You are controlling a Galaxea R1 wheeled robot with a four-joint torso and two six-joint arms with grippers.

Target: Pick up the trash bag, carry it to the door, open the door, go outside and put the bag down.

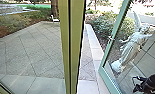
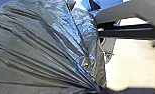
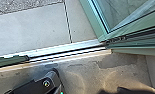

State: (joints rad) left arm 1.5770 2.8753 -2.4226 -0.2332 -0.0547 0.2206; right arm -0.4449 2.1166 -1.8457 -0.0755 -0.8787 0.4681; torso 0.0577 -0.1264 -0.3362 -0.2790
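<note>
In the head view, a green-yellow upright post (image 1: 65, 50) stands ahead of you, between the glass with the paved yard (image 1: 25, 55) beyond it and the gap at the door (image 1: 115, 32). The green-framed glass door is swung open on the right, and through its glass you see a white winged statue (image 1: 129, 52). Shrubs (image 1: 103, 27) border the paving, and a small white chair (image 1: 54, 19) stands far back. Your right end effector (image 1: 136, 85) is low in front of the door; you cannot tell whether it is open or closed.

In the left wrist view, the black trash bag (image 2: 38, 52) hangs at your left end effector (image 2: 99, 91), which grips its gathered neck. The neck points toward the grip, and the pleats fan outward along the bag's long axis into the broad body. Pale floor (image 2: 133, 62) lies beyond it.

In the right wrist view, you see the door's lower corner beside the metal sill (image 3: 68, 49), with smooth slabs (image 3: 35, 30) on one side and patchy concrete (image 3: 80, 72) on the other.
</note>
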